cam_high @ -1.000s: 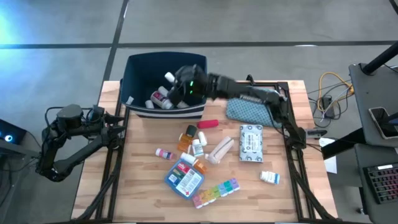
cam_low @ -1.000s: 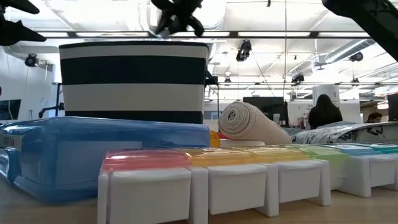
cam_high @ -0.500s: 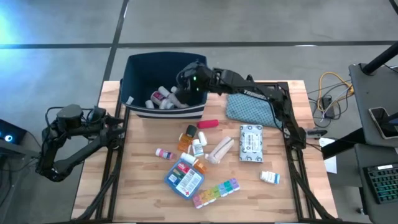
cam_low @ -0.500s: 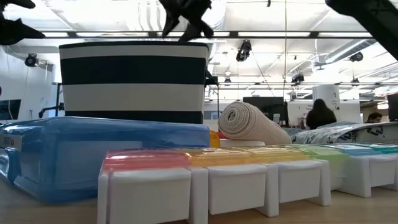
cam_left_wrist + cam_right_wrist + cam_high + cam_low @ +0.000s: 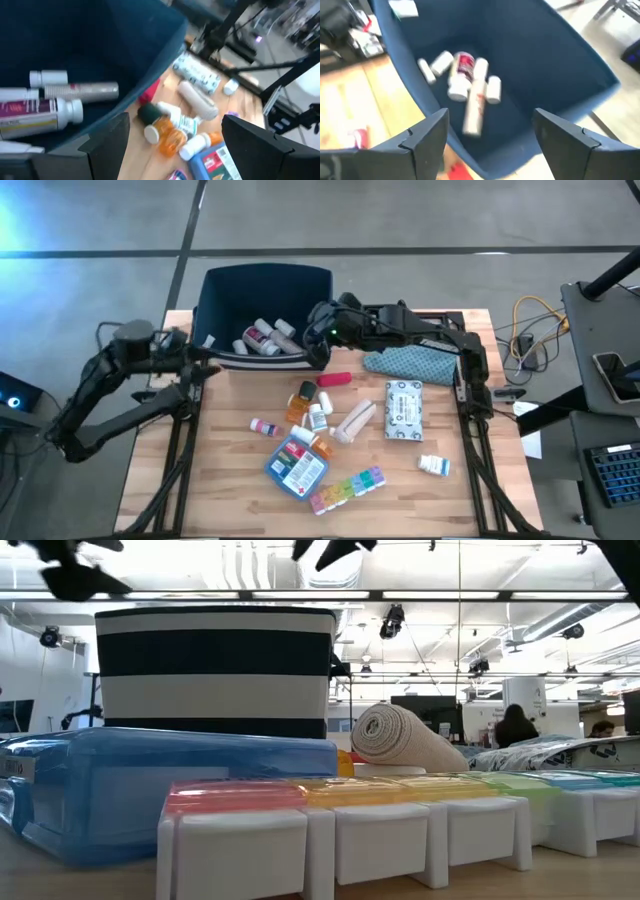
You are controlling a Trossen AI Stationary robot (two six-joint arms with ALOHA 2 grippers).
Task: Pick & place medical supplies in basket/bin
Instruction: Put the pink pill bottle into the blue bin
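Observation:
The navy bin (image 5: 265,305) stands at the table's far edge, with several white bottles and a tube (image 5: 475,107) lying on its floor. My right gripper (image 5: 318,340) hovers open and empty above the bin's near right corner. My left gripper (image 5: 205,358) is open and empty beside the bin's near left corner. More supplies lie on the table: an orange pill bottle (image 5: 302,402), a bandage roll (image 5: 355,420), a wipes packet (image 5: 403,409), a blue first-aid pouch (image 5: 297,463) and a rainbow pill organizer (image 5: 347,487).
A teal patterned cloth pouch (image 5: 402,360) lies right of the bin, under my right arm. A red item (image 5: 335,379) and small white bottles (image 5: 434,465) are scattered on the wood. Black frame rails run along the table's left and right edges.
My right gripper has opened over the bin, and the white item it held now lies among the bottles inside. The gripper has since drawn back toward the bin's near right corner and risen. My left gripper has swung up and toward the bin.

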